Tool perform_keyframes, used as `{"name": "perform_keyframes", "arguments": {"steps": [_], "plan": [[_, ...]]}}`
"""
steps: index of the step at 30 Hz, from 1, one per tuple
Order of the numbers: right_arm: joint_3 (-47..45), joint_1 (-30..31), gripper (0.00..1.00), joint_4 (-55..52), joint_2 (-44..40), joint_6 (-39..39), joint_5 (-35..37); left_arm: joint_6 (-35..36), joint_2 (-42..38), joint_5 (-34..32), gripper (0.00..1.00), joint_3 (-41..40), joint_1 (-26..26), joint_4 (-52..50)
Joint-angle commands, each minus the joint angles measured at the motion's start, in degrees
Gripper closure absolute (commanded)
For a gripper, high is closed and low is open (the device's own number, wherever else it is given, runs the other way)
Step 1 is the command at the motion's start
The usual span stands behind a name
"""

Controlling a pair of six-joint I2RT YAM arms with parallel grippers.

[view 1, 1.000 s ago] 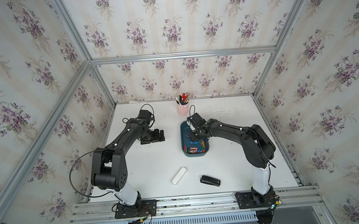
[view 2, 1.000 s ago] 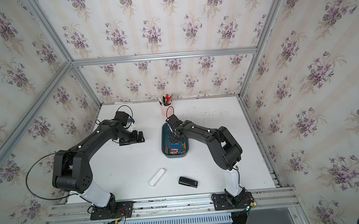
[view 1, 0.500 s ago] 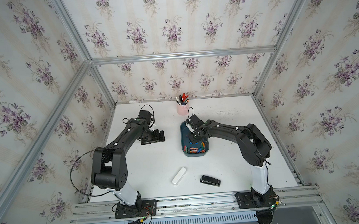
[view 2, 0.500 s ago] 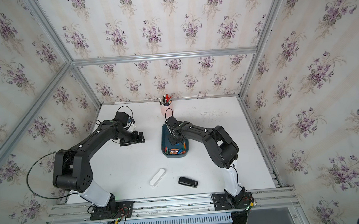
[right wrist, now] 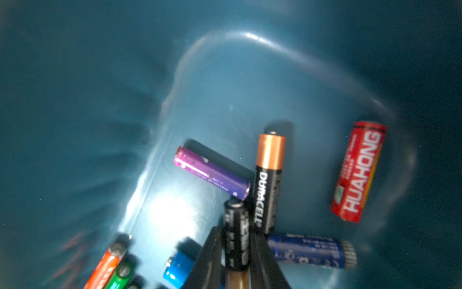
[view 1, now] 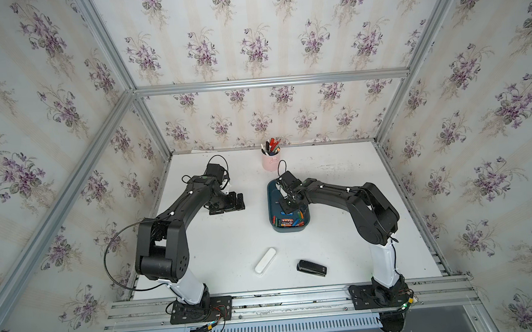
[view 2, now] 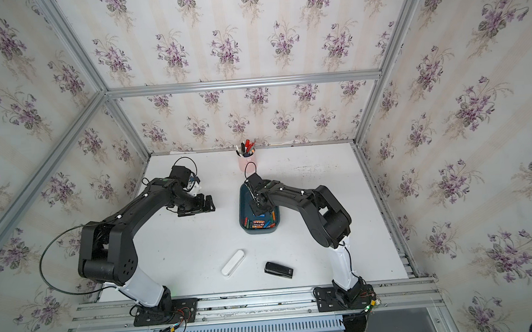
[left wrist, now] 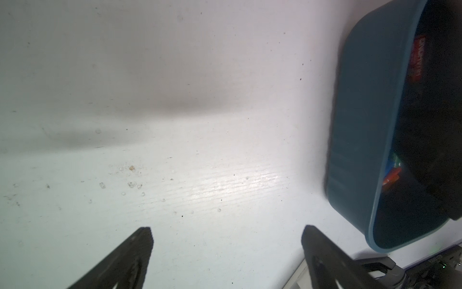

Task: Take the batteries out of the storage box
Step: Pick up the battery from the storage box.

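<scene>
While the right gripper (right wrist: pixel 235 231) clamps a black battery (right wrist: pixel 237 240) in the storage box (right wrist: pixel 75 125), a slow straight lift seems wisest; the left gripper (left wrist: pixel 227 227) gapes empty.

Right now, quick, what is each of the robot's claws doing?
Left gripper: open, holding nothing, above the table.
Right gripper: closed on a black battery inside the storage box.

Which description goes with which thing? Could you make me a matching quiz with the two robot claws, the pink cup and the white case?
1 left gripper
2 right gripper
3 pink cup
4 white case

A by the far edge of the table
B closed on a black battery inside the storage box
C open, over the table
D lying on the table's near side

Pairs: 1-C, 2-B, 3-A, 4-D
</scene>
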Motion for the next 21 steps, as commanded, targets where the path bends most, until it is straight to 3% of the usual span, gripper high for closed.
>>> {"name": "perform_keyframes", "arguments": {"steps": [1, 7, 21], "plan": [[0.3, 0.0, 0.77, -0.4, 0.5, -0.5, 0.1, 0.9, -0.3, 0.7, 0.03, 0.3, 0.0, -0.5], [0.7, 0.0, 0.83, -0.7, -0.6, 0.1, -0.1, 1.3, -0.6, -0.1, 0.05, 1.1, -0.1, -1.4], [3.2, -1.5, 0.84, -4.7, -7.6, 5.4, 1.1, 1.9, 0.0, -5.1, 0.05, 6.7, -3.6, -5.2]]}}
